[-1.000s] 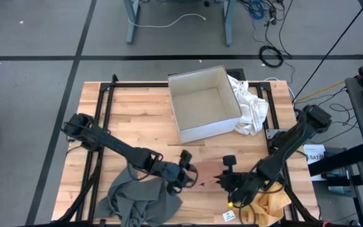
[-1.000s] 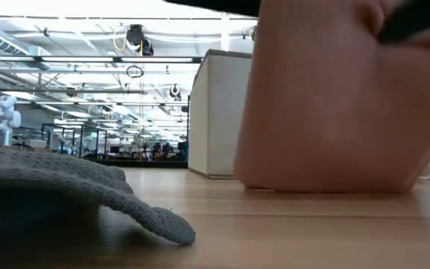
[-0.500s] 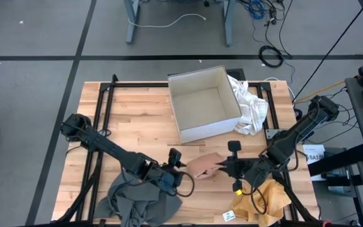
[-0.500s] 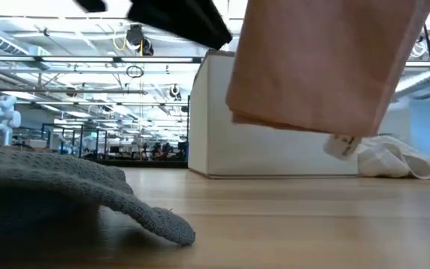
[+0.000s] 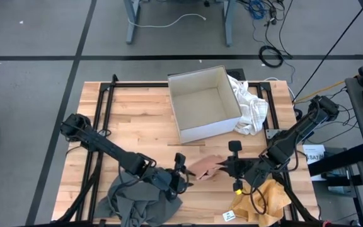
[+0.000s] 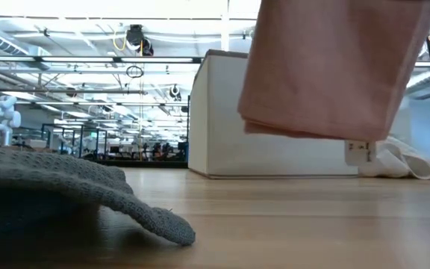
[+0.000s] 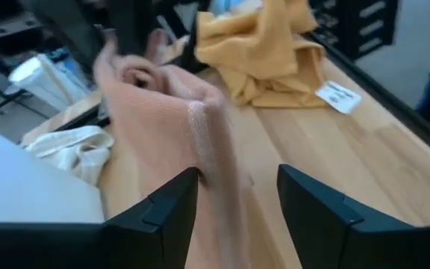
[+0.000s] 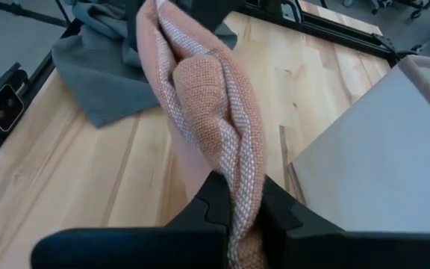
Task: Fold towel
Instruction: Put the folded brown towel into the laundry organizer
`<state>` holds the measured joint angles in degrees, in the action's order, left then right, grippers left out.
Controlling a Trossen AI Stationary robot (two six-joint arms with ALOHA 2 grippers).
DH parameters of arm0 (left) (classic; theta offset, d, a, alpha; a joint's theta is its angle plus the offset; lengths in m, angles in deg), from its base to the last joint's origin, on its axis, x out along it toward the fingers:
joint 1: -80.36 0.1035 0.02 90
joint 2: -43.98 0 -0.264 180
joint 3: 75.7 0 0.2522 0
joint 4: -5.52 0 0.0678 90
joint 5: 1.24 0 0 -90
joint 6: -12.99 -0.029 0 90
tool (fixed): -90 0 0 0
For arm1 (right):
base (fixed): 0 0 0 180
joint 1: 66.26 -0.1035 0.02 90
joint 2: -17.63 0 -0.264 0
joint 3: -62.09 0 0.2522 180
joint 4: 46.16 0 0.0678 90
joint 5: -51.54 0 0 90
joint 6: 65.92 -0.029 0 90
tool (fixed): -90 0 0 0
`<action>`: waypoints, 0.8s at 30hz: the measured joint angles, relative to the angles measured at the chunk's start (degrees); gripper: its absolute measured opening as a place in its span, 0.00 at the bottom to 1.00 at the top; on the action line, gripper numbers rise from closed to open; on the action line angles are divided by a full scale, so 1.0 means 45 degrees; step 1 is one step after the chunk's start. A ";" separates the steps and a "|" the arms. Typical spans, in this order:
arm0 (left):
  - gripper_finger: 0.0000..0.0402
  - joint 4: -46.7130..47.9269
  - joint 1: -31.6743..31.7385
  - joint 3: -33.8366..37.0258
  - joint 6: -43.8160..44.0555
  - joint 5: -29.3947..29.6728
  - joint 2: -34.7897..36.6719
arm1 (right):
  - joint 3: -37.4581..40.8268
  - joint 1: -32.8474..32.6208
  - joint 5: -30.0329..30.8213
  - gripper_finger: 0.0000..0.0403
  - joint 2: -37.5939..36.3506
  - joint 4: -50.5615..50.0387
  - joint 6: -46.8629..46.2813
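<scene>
Towel (image 5: 204,167) — the pink one — hangs bunched above the table's near middle, pinched in the closed right gripper (image 5: 227,168) at its 3 o'clock. Left gripper (image 7: 237,217), at its 9 o'clock, gapes empty. Folding looks barely begun — no flat fold laid.

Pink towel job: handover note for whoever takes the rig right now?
Right pincer: shut on the pink towel, holding it bunched and lifted off the table; the low view shows it hanging clear of the wood.
Left pincer: open, right at the towel's other end, not gripping.
Other things: grey towel heaped at the front left, yellow cloth at the front right, white cloth beside the white box at the back.
Done: pink towel picked up.
Left: no clean fold visible. Probably lay it flat, fold, then deal with the rest.
</scene>
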<state>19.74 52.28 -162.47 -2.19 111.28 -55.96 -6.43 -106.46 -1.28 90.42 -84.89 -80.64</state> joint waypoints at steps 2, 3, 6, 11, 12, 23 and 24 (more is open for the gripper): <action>0.51 -0.0333 0.0100 0.0000 0.0045 0.0061 -0.0005 | -0.0005 0.0005 0.0001 0.03 0.0000 0.0001 0.0019; 0.53 -0.0587 0.0155 0.0000 0.0063 -0.0106 -0.0005 | -0.0005 0.0026 0.0003 0.03 0.0000 0.0006 0.0055; 0.57 -0.1610 0.0334 -0.0005 0.0071 0.0034 -0.0220 | -0.0005 0.0144 0.0016 0.04 0.0000 0.0065 0.0049; 0.58 -0.1618 0.0642 -0.0005 -0.0048 0.0359 -0.0572 | -0.0010 0.0261 0.0016 0.05 0.0000 0.0089 0.0049; 0.57 -0.1557 0.0694 -0.0005 -0.0072 0.0403 -0.0599 | -0.0010 0.0259 0.0016 0.05 0.0000 0.0092 0.0049; 0.06 -0.2261 0.0317 0.0000 -0.3209 0.2851 -0.0622 | -0.0010 0.0246 0.0017 0.04 0.0000 0.0114 0.0336; 0.04 -0.2388 0.0301 0.0000 -0.3688 0.3195 -0.0622 | -0.0016 0.0246 0.0026 0.04 0.0000 0.0121 0.0462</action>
<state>9.00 53.64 -162.47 -18.78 125.66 -58.76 -6.51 -105.35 -1.16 90.42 -84.35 -78.56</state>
